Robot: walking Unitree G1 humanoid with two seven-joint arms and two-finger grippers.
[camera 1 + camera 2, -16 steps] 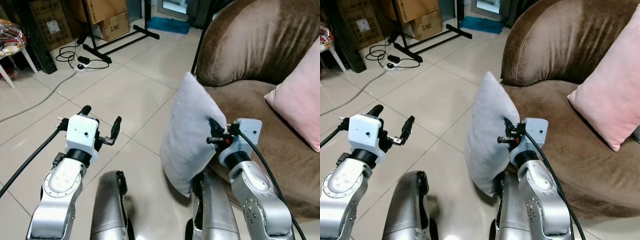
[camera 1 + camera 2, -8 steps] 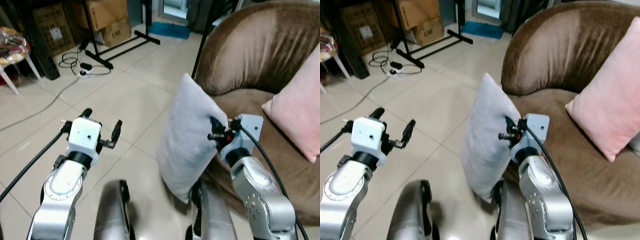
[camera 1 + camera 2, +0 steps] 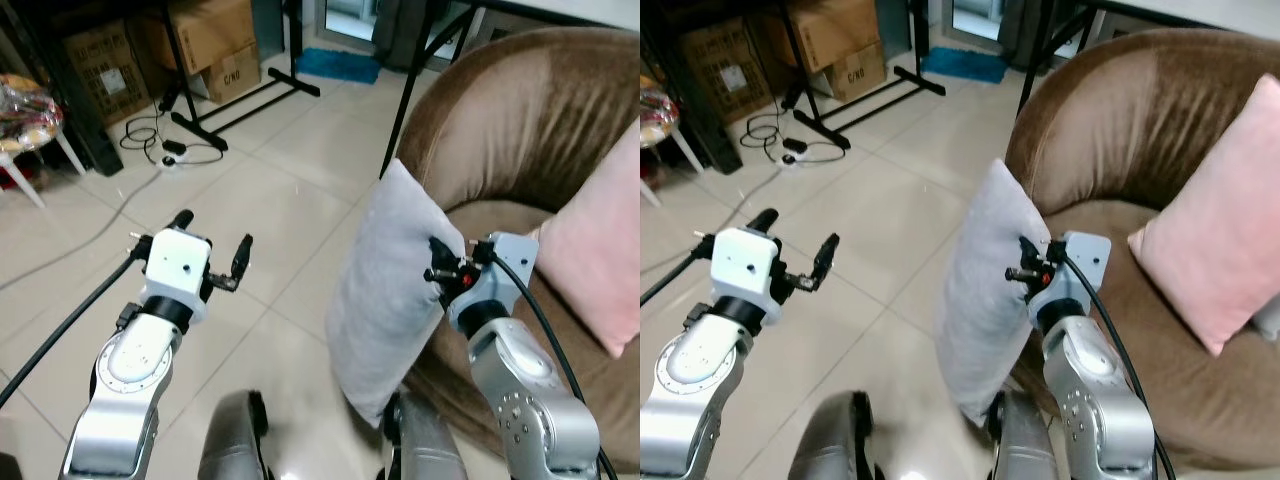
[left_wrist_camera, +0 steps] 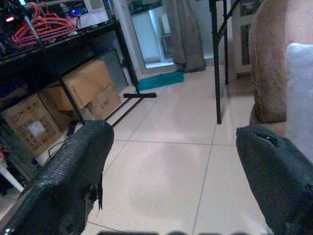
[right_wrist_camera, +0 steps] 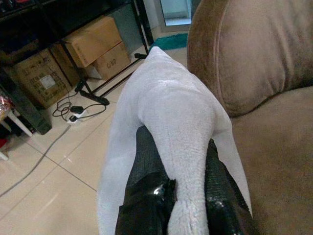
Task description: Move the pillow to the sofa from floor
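Left eye view shows the right gripper (image 3: pixel 437 262) clamped on the edge of the grey pillow (image 3: pixel 385 290), which hangs upright off the tiled floor (image 3: pixel 260 200) just in front of the brown sofa (image 3: pixel 520 150), where a pink cushion (image 3: pixel 598 250) leans, while the left gripper (image 3: pixel 212 247) hovers over the tiles with its fingers spread apart. Left wrist view has both black fingers (image 4: pixel 73 171) wide apart above bare tile, with cardboard boxes (image 4: pixel 88 88) beyond. Right wrist view shows the two fingers (image 5: pixel 146 196) pinching a fold of the pillow (image 5: pixel 166 112) beside the sofa's arm (image 5: pixel 244 54).
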